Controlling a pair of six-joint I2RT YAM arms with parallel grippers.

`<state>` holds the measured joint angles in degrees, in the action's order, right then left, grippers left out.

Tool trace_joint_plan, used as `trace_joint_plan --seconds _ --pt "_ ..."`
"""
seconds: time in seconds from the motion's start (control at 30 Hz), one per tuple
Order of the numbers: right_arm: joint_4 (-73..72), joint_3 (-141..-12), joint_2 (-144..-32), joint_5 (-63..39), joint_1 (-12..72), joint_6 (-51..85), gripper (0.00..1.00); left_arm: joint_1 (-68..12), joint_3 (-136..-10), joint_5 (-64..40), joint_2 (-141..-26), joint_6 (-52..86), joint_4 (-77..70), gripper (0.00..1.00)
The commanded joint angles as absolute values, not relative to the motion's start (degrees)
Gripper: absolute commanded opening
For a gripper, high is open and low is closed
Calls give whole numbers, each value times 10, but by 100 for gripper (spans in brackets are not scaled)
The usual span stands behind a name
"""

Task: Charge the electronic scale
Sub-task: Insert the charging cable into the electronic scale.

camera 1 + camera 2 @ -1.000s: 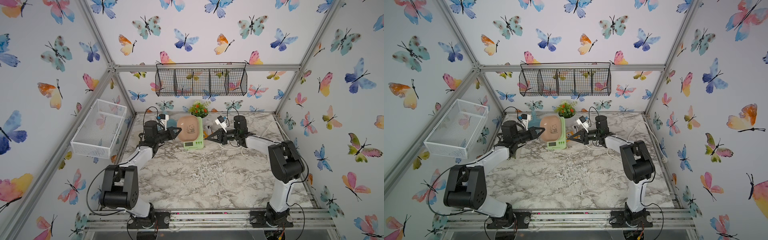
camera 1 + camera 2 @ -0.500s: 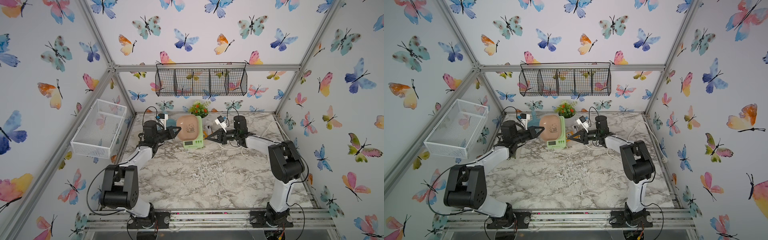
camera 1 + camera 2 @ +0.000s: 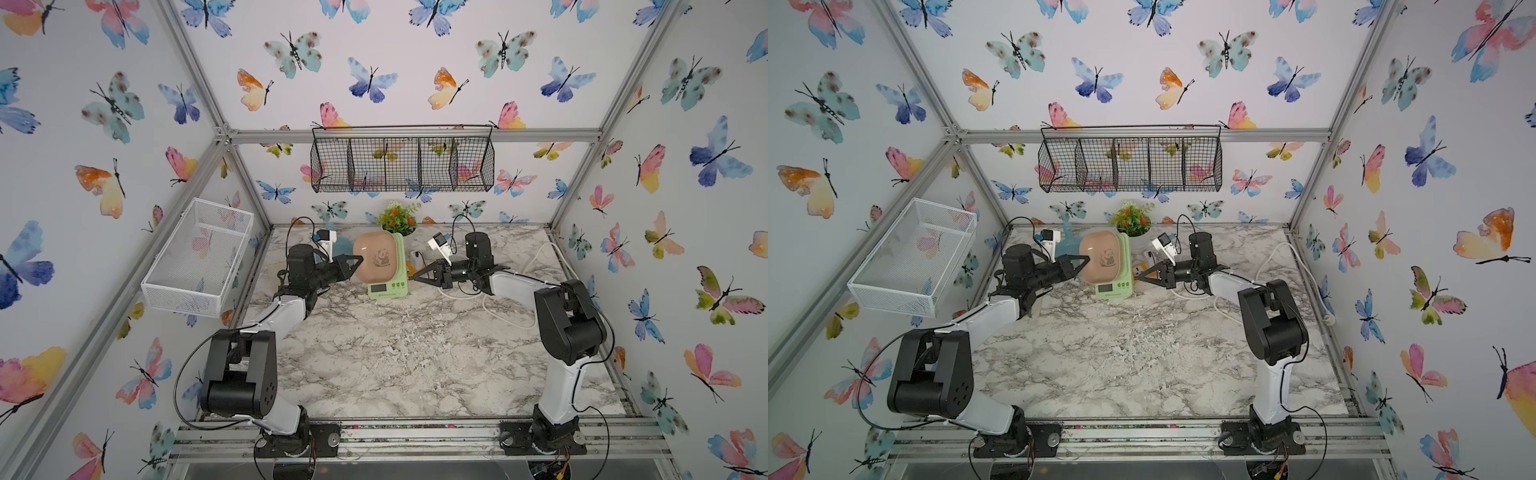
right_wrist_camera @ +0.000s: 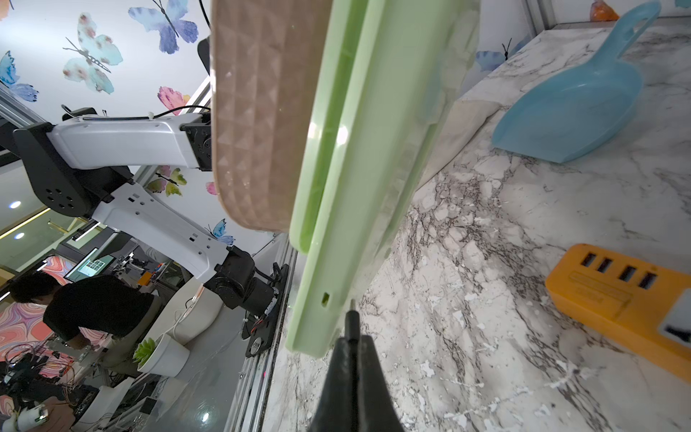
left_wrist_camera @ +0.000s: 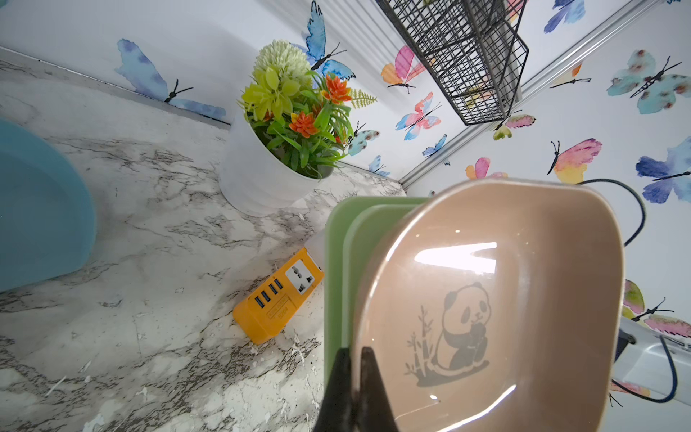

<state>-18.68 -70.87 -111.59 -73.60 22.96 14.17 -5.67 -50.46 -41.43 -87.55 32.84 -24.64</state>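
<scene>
The electronic scale (image 3: 387,286) (image 3: 1113,287) is a pale green box, tilted up at the back of the table with its display end low. Its tan-pink panda tray (image 3: 376,259) (image 5: 486,299) faces up. My left gripper (image 3: 359,259) (image 3: 1087,258) (image 5: 355,351) is shut on the tray's rim. From the opposite side, my right gripper (image 3: 413,279) (image 3: 1139,279) (image 4: 353,338) is shut on a thin dark plug (image 4: 351,318). The plug's tip sits just beside a small port (image 4: 325,298) in the green side wall (image 4: 366,149), apart from it.
An orange power strip (image 5: 278,301) (image 4: 617,299) lies to the right of the scale. A potted plant (image 3: 397,220) (image 5: 288,123) and a blue scoop (image 4: 572,112) stand near the back wall. A white cable (image 3: 498,320) loops across the marble under the right arm. Wire baskets hang on the walls.
</scene>
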Motion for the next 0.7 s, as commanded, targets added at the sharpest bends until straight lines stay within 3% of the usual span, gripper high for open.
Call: trace_joint_plan --seconds 0.0,0.67 --pt "-170 -708 -1098 -732 233 122 2 -56 -507 -435 -866 334 -292 0" --pt "-192 -691 -1069 -723 233 127 2 -55 -502 -432 -864 335 -291 0"
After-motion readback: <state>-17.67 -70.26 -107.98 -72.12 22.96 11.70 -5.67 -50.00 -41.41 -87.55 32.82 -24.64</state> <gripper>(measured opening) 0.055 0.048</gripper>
